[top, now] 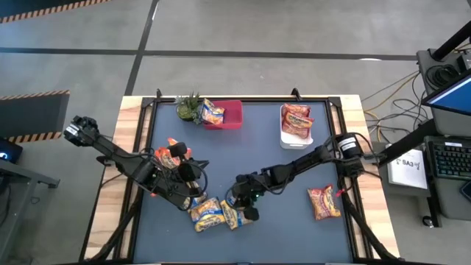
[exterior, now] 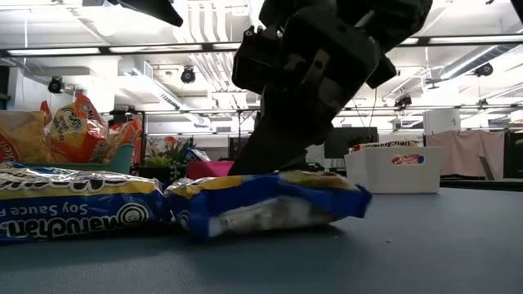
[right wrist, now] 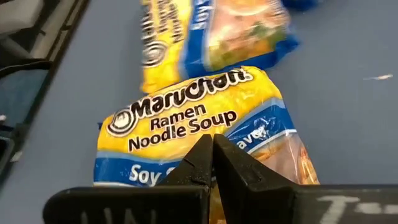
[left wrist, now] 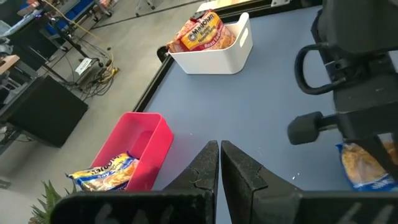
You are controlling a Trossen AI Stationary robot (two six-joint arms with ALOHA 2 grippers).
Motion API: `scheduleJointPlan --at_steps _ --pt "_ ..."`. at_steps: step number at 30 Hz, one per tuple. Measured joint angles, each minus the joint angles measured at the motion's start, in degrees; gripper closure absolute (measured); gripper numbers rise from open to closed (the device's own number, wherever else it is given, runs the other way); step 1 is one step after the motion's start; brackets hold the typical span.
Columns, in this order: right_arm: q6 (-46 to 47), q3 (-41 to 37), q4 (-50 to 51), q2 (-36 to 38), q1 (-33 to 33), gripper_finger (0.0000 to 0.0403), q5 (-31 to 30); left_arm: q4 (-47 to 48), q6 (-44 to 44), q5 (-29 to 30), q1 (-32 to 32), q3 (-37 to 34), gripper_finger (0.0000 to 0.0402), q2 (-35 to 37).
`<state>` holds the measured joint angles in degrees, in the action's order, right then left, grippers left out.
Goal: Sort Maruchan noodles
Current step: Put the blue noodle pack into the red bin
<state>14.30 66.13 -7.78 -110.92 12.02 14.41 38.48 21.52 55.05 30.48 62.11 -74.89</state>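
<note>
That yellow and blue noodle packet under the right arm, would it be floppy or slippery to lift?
The yellow-and-blue packet looks glossy and crinkly, so probably slippery. Its wrapper ends look loose, so an edge pinch would likely flop, though the puffed middle suggests a stiff, breakable block. The shut right end effector sits over it.

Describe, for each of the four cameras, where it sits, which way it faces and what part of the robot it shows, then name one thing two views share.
High view: overhead, straight down; both arms, left gripper, right gripper.
Low view: tabletop level, facing the room; an arm above a yellow-and-blue packet.
Left wrist view: past shut fingers toward pink bin and white bin.
Right wrist view: shut fingers on that packet.
Shared: both bins, high and left wrist.
</note>
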Motion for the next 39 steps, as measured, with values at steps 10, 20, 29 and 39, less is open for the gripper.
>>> scheduleJointPlan --at_steps 10,20,29,39 --pt "-8.84 -0.17 9.33 4.51 -5.69 0.0394 -17.02 -3.91 -1.77 -1.32 -0.57 0.0 0.0401 -2.0" --pt "-8.41 -1.98 19.07 12.14 -6.0 0.0394 -15.94 -10.64 -12.09 -21.2 -8.04 0.0 0.0402 -11.96" --pt "9.52 -13.46 18.5 21.83 -5.1 0.0394 -15.91 -14.25 -19.54 -34.66 -13.48 0.0 0.0401 -22.86" --pt "26.59 -21.53 8.45 23.58 -5.1 0.0361 -12.41 -19.38 -21.05 -36.94 -16.07 -1.42 0.0401 -28.7"
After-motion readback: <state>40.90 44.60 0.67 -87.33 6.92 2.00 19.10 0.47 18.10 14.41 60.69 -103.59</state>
